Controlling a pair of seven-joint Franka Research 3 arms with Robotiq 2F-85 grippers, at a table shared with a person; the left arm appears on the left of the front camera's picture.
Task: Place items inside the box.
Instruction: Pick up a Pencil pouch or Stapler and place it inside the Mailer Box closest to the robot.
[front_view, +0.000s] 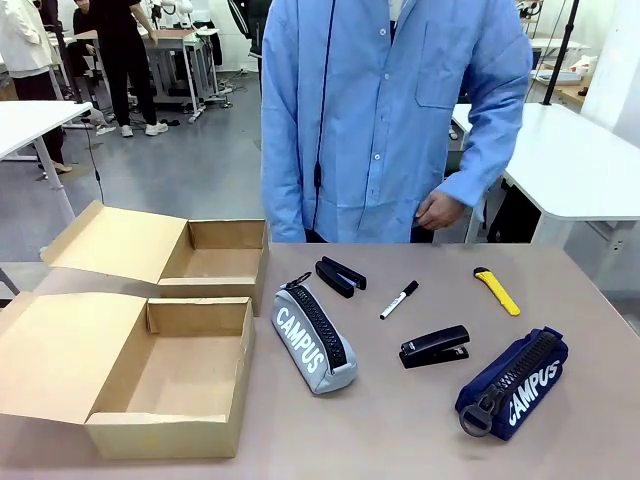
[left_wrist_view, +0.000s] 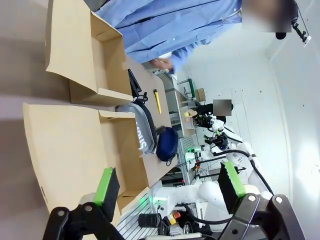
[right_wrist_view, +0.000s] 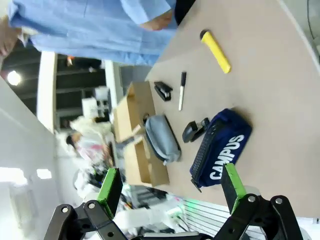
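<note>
Front view: the grey pencil case (front_view: 315, 340) lies on the tabletop (front_view: 400, 430), just right of the near open box (front_view: 165, 438). Behind it sits one stapler (front_view: 340, 276). To its right you have the marker (front_view: 399, 299), the second stapler (front_view: 435, 346) and the navy pencil case (front_view: 512, 382).

Left wrist view: your left hand (left_wrist_view: 168, 182) is spread and empty.

Right wrist view: your right hand (right_wrist_view: 170, 184) is also spread, holding nothing.

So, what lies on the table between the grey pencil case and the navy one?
One black stapler lies there, between the grey pencil case and the navy pencil case; the front view shows it.
</note>
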